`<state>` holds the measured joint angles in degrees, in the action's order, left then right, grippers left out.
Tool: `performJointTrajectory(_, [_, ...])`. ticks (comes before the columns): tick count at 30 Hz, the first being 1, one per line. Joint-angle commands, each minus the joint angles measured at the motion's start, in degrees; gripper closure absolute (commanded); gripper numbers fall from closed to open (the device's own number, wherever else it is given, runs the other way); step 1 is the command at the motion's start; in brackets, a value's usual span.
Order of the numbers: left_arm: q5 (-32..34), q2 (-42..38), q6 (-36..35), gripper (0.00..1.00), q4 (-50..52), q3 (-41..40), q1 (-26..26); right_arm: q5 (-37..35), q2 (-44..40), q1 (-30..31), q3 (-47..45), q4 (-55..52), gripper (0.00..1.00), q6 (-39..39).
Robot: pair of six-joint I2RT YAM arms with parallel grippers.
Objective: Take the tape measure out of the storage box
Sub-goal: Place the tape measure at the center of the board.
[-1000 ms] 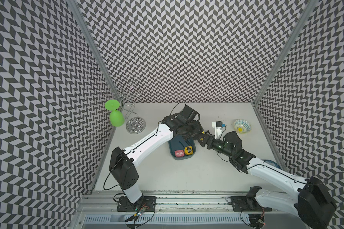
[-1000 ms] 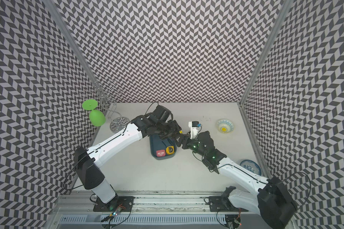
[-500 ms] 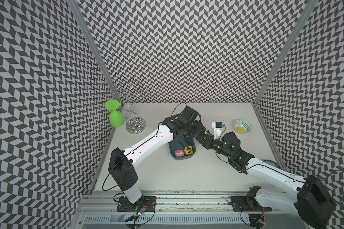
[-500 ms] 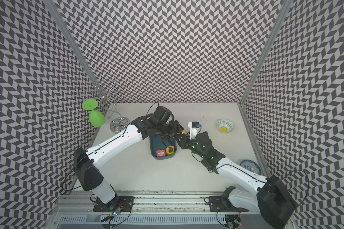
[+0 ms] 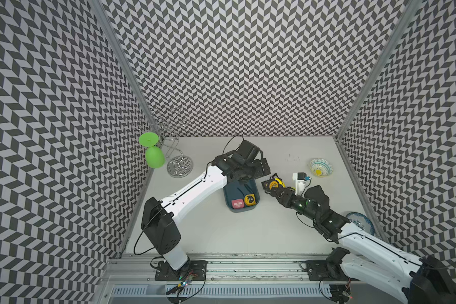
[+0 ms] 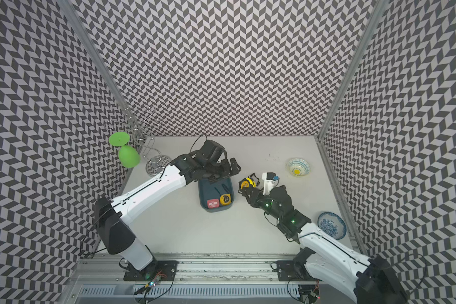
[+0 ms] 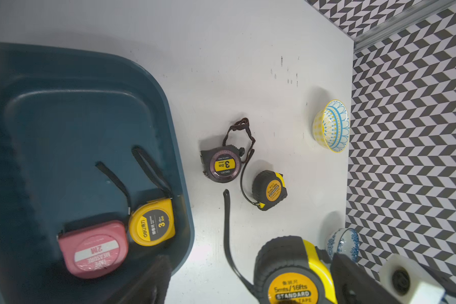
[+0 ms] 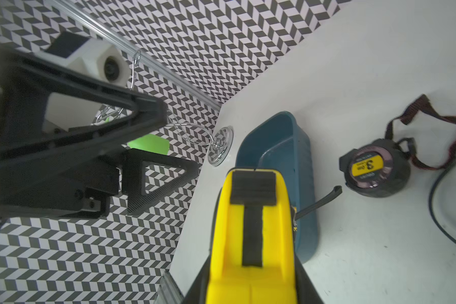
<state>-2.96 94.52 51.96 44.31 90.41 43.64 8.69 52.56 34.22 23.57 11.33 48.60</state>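
Storage box [image 7: 77, 118] holds pink tape measure [image 7: 94, 250] beside yellow tape measure [image 7: 152, 223].

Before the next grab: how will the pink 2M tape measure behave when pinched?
The pink 2M tape measure lies flat on its broad face, so it should slide, not roll. Its case looks rigid and smooth, possibly slippery. Tucked in a storage box corner beside the yellow tape measure, it may nudge that one.
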Motion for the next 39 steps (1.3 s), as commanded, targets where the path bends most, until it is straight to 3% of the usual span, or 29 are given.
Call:
performJointTrajectory(1, [2.0,-2.3,-6.3,0.0,0.6,-2.9,-1.0,3.0,-4.2,-3.3,-2.6,1.0,0.92,2.8])
performJointTrajectory(12, [6.6,-0.1,-16.1,0.0,3.0,-7.9,-1.6,14.1,-12.6,-16.1,-15.9,-2.1,0.93,6.8])
performJointTrajectory(22, [6.8,1.1,-16.4,0.0,1.4,-12.2,-1.6,17.0,-11.3,-20.2,-20.5,-2.9,0.92,7.2])
performJointTrajectory(24, [6.7,1.1,-16.4,0.0,1.2,-12.7,-1.6,17.1,-10.8,-20.4,-20.2,-4.0,0.85,6.7])
performJointTrajectory(29, [6.4,1.5,-16.7,0.0,0.9,-13.7,-1.5,17.0,-10.5,-20.6,-20.1,-7.8,0.58,5.7])
performJointTrajectory(36, [5.5,2.7,-17.1,0.0,0.4,-14.4,-0.9,16.5,-12.1,-20.6,-18.8,-12.9,0.38,3.9])
performJointTrajectory(39, [5.1,3.9,-17.7,0.0,0.3,-14.4,-0.2,15.9,-12.8,-20.6,-17.4,-16.2,0.2,2.5])
